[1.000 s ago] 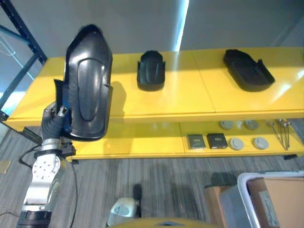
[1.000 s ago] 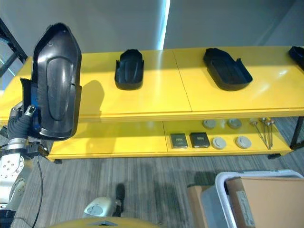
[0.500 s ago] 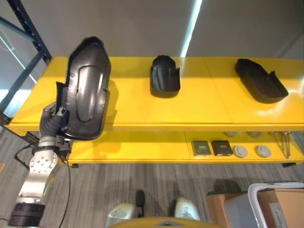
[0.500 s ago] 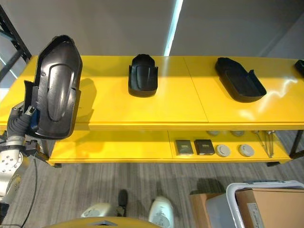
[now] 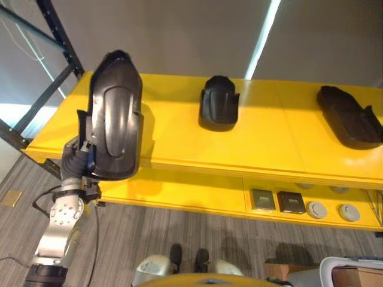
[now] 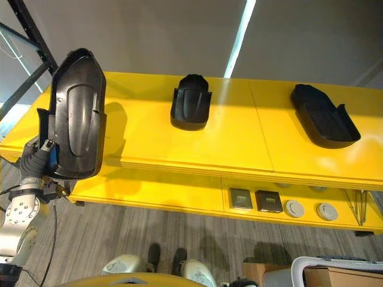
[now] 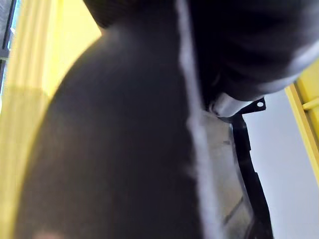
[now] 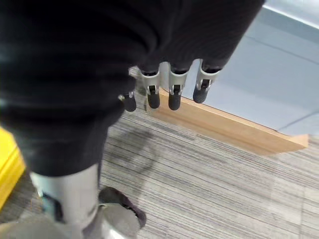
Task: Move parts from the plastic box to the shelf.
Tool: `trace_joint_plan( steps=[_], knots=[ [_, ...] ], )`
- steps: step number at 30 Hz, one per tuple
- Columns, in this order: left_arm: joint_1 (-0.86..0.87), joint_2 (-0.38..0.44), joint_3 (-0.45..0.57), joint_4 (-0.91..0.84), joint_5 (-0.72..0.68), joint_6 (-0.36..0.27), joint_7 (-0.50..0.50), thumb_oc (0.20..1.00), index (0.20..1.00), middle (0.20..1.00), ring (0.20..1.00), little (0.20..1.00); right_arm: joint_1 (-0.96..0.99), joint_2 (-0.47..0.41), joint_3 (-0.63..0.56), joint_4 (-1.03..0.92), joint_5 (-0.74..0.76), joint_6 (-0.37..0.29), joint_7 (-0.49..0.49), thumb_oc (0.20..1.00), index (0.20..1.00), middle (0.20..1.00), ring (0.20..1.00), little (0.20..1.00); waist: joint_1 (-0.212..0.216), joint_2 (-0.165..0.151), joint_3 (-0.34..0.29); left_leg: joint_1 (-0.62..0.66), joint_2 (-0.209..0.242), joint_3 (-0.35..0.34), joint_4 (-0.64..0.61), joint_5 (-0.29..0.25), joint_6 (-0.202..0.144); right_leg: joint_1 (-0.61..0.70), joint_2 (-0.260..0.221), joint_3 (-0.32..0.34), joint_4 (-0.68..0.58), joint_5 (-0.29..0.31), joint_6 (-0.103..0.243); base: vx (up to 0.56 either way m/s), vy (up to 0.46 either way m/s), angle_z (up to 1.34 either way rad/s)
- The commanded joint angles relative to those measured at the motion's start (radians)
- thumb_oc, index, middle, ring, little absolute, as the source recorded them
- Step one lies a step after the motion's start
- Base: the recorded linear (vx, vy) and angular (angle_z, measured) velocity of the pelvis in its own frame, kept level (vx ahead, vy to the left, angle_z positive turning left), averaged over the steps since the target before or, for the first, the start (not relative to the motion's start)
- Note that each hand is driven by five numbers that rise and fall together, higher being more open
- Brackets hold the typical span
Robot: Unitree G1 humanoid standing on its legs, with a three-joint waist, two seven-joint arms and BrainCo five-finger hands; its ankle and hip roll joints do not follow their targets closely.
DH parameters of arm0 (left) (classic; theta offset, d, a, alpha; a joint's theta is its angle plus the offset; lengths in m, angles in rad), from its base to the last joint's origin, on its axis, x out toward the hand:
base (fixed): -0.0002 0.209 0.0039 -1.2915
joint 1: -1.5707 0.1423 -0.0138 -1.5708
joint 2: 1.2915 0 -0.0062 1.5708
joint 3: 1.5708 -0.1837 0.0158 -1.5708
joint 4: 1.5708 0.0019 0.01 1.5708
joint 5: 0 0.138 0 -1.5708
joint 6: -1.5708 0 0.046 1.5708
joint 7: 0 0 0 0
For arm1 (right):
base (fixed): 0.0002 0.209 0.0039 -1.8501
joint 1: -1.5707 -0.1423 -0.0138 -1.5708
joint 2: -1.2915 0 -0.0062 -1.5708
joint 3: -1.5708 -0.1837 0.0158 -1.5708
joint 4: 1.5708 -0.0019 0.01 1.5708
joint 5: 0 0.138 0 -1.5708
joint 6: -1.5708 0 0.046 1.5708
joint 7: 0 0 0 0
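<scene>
The yellow shelf [image 6: 197, 149] crosses the middle of the frame, with an upper board and a lower board. In front of its left end we hold the large black moulded cover [image 6: 76, 116], the part that we are moving. It stands almost upright, its long axis runs from the lower left up to the upper left of the frame, and its narrow rounded end points up. Its hollow inner side faces the camera.

We judge it a thin, stiff plastic shell: light for its size, smooth and probably a little slippery, and likely to swing when it is taken only at one end. The lower edge, where the side flange gives a rim, looks to us the good place to grip.

Our left hand [image 5: 79, 156] is at this lower edge, but the cover hides its fingers, so we cannot tell how they close. Our right hand [image 8: 169, 89] hangs over the floor, fingers relaxed and empty.

Two smaller black parts, the short cover [image 6: 191, 102] and the long tray-like part [image 6: 324, 116], already lie on the upper board. Small square blocks [image 6: 255, 200] and round discs [image 6: 309, 209] lie on the lower board.
</scene>
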State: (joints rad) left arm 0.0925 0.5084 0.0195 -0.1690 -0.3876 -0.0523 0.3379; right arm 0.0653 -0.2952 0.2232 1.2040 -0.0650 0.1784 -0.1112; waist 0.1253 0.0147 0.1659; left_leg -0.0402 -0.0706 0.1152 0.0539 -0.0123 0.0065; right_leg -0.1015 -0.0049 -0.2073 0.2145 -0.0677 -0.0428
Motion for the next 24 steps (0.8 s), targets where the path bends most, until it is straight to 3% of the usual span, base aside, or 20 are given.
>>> trace_joint_plan(
  steps=[1, 2, 4, 7, 10, 13, 16, 18, 19, 20, 24],
  knots=[
    [-0.104, -0.009, 0.007, -0.038, 0.002, -0.073, -0.014, 0.200, 0.200, 0.200, 0.200, 0.200, 0.013, -0.028, 0.006, 0.081, 0.003, -0.006, -0.007, 1.000, 1.000, 1.000, 1.000, 1.000, -0.039, -0.018, -0.007, -0.016, 0.122, 0.022, 0.061, -0.004, -0.048, 0.129, -0.058, 0.011, -0.217, 0.080, 0.132, 0.02, 0.217, 0.28],
    [-0.103, -0.007, 0.007, -0.041, -0.001, -0.075, -0.011, 0.200, 0.200, 0.200, 0.200, 0.200, 0.017, -0.034, 0.006, 0.086, -0.013, -0.017, -0.006, 1.000, 1.000, 1.000, 1.000, 1.000, -0.047, -0.009, -0.010, 0.000, 0.167, 0.020, 0.016, 0.043, -0.068, 0.130, -0.060, 0.014, -0.217, 0.074, 0.130, 0.03, 0.229, 0.25],
    [-0.103, -0.008, 0.005, -0.042, 0.003, -0.080, -0.010, 0.200, 0.200, 0.200, 0.200, 0.200, 0.022, -0.042, 0.004, 0.088, -0.011, -0.026, -0.011, 1.000, 1.000, 1.000, 1.000, 1.000, -0.054, 0.000, -0.012, 0.015, 0.207, 0.021, -0.033, 0.092, -0.087, 0.136, -0.064, 0.016, -0.217, 0.066, 0.126, 0.03, 0.201, 0.02],
    [-0.119, -0.012, -0.014, -0.042, 0.032, -0.076, -0.001, 0.200, 0.200, 0.200, 0.200, 0.200, 0.015, -0.068, -0.019, 0.074, 0.108, -0.024, -0.012, 1.000, 1.000, 1.000, 1.000, 1.000, -0.084, 0.029, -0.011, 0.027, 0.290, 0.026, -0.069, 0.177, -0.110, 0.120, -0.096, 0.019, -0.148, 0.029, 0.116, 0.01, 0.362, -0.11],
    [-0.153, -0.001, -0.027, -0.009, 0.061, -0.071, 0.021, 0.200, 0.200, 0.200, 0.200, 0.200, 0.014, -0.067, -0.040, 0.060, 0.072, -0.020, 0.002, 1.000, 1.000, 1.000, 1.000, 1.000, -0.104, 0.045, -0.006, 0.066, 0.269, 0.058, -0.082, 0.094, -0.099, 0.074, -0.149, 0.019, -0.075, 0.018, 0.144, 0.00, 0.380, -0.04],
    [-0.171, 0.010, -0.024, 0.016, 0.075, -0.053, 0.038, 0.200, 0.200, 0.200, 0.200, 0.200, 0.034, -0.050, -0.060, 0.070, 0.050, -0.041, -0.003, 1.000, 1.000, 1.000, 1.000, 1.000, -0.114, 0.049, 0.006, 0.079, 0.245, 0.063, -0.062, 0.053, -0.092, 0.061, -0.196, 0.029, -0.041, 0.029, 0.177, 0.03, 0.262, -0.07],
    [-0.160, 0.055, 0.019, 0.055, 0.064, -0.032, 0.061, 0.200, 0.200, 0.200, 0.200, 0.200, 0.071, -0.033, -0.054, 0.065, -0.084, -0.070, -0.050, 1.000, 1.000, 1.000, 1.000, 1.000, -0.125, 0.042, 0.008, 0.108, 0.221, 0.087, -0.059, 0.007, -0.070, 0.085, -0.232, 0.042, -0.084, 0.062, 0.212, 0.06, 0.206, -0.11],
    [-0.163, 0.075, 0.036, 0.067, 0.061, -0.005, 0.078, 0.200, 0.200, 0.200, 0.200, 0.200, 0.085, -0.039, -0.045, 0.049, -0.061, -0.061, -0.031, 1.000, 1.000, 1.000, 1.000, 1.000, -0.129, 0.036, 0.001, 0.120, 0.216, 0.096, -0.071, 0.002, -0.065, 0.103, -0.235, 0.041, -0.118, 0.075, 0.218, 0.08, 0.055, -0.17],
    [-0.172, 0.088, 0.053, 0.075, 0.050, 0.028, 0.086, 0.200, 0.200, 0.200, 0.200, 0.200, 0.090, -0.046, -0.046, 0.042, -0.077, -0.060, -0.021, 1.000, 1.000, 1.000, 1.000, 1.000, -0.131, 0.032, -0.005, 0.128, 0.216, 0.106, -0.085, 0.002, -0.063, 0.115, -0.234, 0.037, -0.144, 0.082, 0.220, 0.13, -0.028, -0.14],
    [-0.217, 0.118, 0.077, 0.147, 0.032, 0.140, 0.099, 0.200, 0.200, 0.200, 0.200, 0.200, 0.107, -0.055, -0.039, 0.026, -0.106, -0.062, -0.001, 1.000, 1.000, 1.000, 1.000, 1.000, -0.142, 0.027, -0.017, 0.140, 0.221, 0.125, -0.113, 0.010, -0.068, 0.134, -0.226, 0.033, -0.190, 0.096, 0.225, 0.12, -0.054, 0.00],
    [-0.353, 0.154, 0.034, 0.349, -0.026, 0.207, 0.151, 0.200, 0.200, 0.200, 0.200, 0.200, 0.106, -0.064, -0.007, 0.003, -0.099, -0.047, 0.007, 1.000, 1.000, 1.000, 1.000, 1.000, -0.170, 0.026, -0.030, 0.139, 0.232, 0.146, -0.123, 0.021, -0.075, 0.136, -0.213, 0.044, -0.210, 0.101, 0.228, 0.06, -0.042, -0.02]
  ],
)
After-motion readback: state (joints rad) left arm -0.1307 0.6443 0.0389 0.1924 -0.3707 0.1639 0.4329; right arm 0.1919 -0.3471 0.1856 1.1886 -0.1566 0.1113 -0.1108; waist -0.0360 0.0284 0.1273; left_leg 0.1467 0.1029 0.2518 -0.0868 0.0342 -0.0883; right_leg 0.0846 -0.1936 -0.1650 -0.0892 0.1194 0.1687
